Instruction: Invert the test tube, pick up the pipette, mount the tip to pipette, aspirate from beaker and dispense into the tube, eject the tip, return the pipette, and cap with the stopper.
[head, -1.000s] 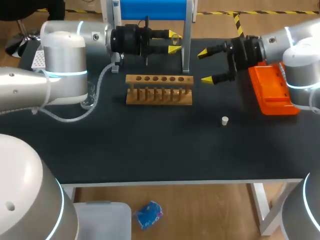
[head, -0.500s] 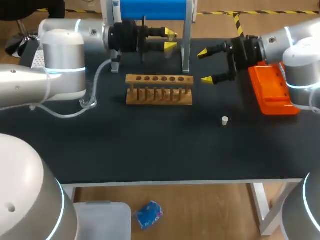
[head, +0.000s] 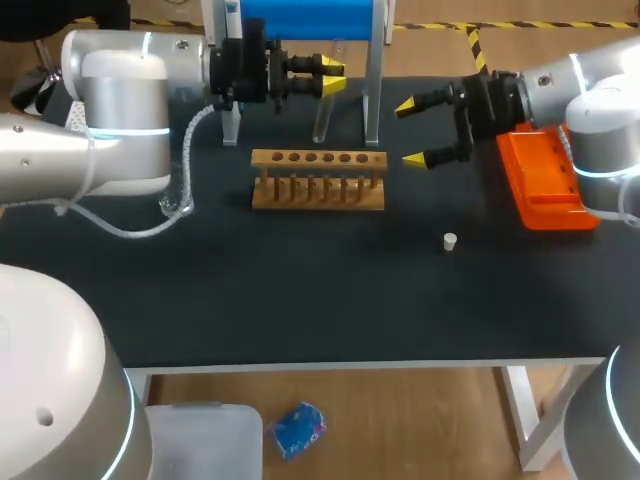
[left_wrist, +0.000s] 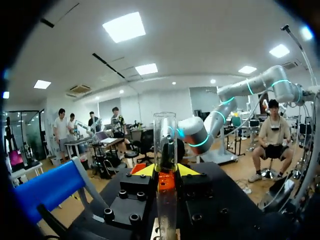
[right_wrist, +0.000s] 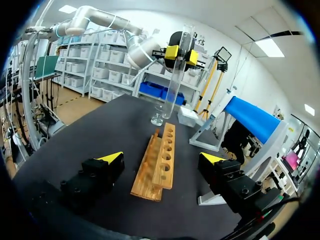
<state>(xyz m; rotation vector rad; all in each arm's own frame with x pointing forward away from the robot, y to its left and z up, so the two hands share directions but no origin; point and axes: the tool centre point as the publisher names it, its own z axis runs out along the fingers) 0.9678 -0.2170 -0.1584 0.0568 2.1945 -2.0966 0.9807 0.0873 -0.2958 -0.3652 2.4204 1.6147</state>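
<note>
So, closest to the front edge of the table (head: 300, 300) there's a little white stopper (head: 450, 240) lying on its own, on the near side of the wooden rack (head: 318, 180) and off towards its right end, not touching it. The rack sits mid-table with its row of holes facing up.

Off the rack's left end there's something small and glassy (right_wrist: 157, 118). I think it's the beaker, but honestly it's hard to make out.

Just past the rack's right end hangs the right tool (head: 410, 132). Its fingers are spread wide with nothing between them. In the right wrist view the rack (right_wrist: 165, 145) lies ahead of the right tool (right_wrist: 162, 158), lengthwise, well clear of both tips. Further right of the rack there's an orange box (head: 540, 180).

On the far side of the rack, the left tool (head: 330, 80) is clamped on the test tube (head: 325, 100), with a yellow fingertip on each side of the glass. The tube hangs up in the air behind the rack, roughly upright with a slight lean, and isn't touching the rack. The left wrist view shows the tube (left_wrist: 165, 140) sticking up between the fingers of the left tool (left_wrist: 165, 172).

Behind all that stands a blue stand (head: 374, 90).
</note>
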